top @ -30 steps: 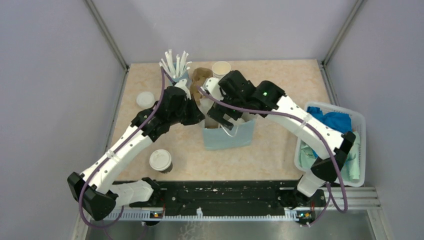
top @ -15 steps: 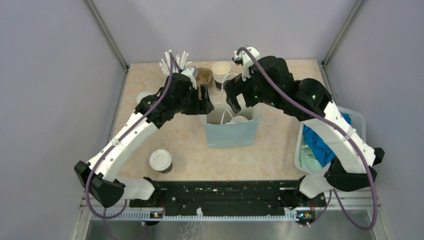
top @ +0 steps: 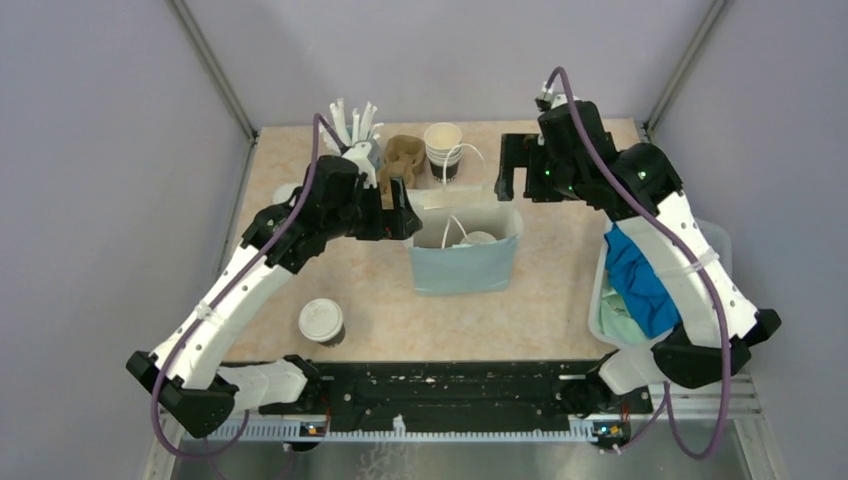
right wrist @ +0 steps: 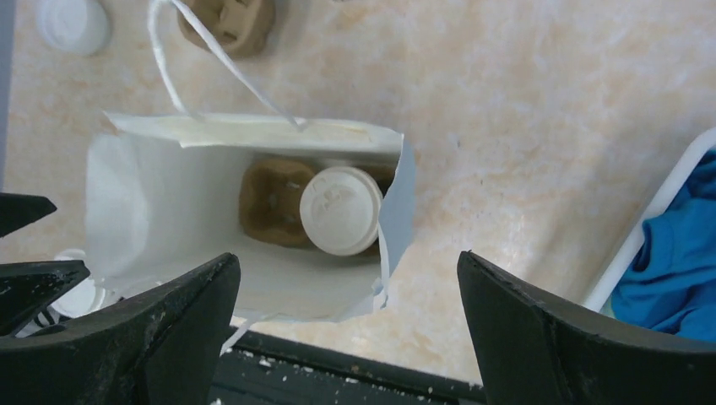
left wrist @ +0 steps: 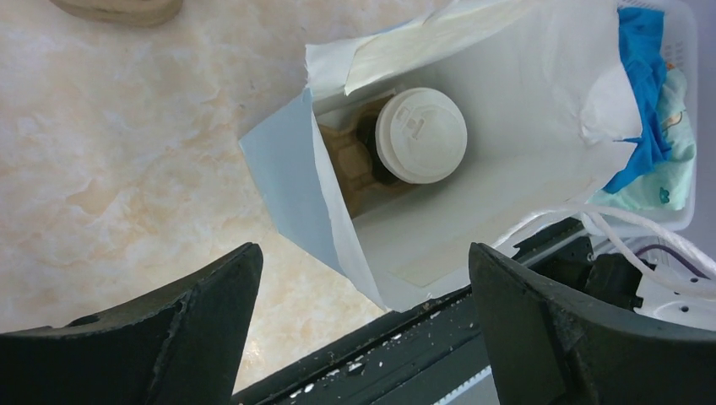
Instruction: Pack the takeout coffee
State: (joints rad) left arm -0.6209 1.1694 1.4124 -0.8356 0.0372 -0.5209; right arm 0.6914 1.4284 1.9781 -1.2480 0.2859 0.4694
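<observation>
One takeout coffee (top: 478,238) with a white lid stands inside the open light blue paper bag (top: 465,265), seated in a brown cardboard carrier (left wrist: 346,160). The left wrist view shows its lid (left wrist: 420,135), and so does the right wrist view (right wrist: 340,209). A second lidded takeout coffee (top: 321,322) stands on the table near the front left. My left gripper (top: 402,212) hovers open at the bag's left edge, holding nothing (left wrist: 363,321). My right gripper (top: 515,185) hangs open and high behind the bag's right side, also holding nothing (right wrist: 346,329).
Behind the bag stand a stack of lidless cream cups (top: 443,145), a spare cardboard carrier (top: 403,158) and a light blue cup of white straws (top: 352,135). A loose white lid (top: 288,195) lies at the left. A white basket (top: 718,250) of blue cloths sits at the right edge.
My left gripper has opened and risen slightly at the bag's left edge. My right arm has lifted away from the bag's mouth and swung back to the right, its jaws open throughout.
</observation>
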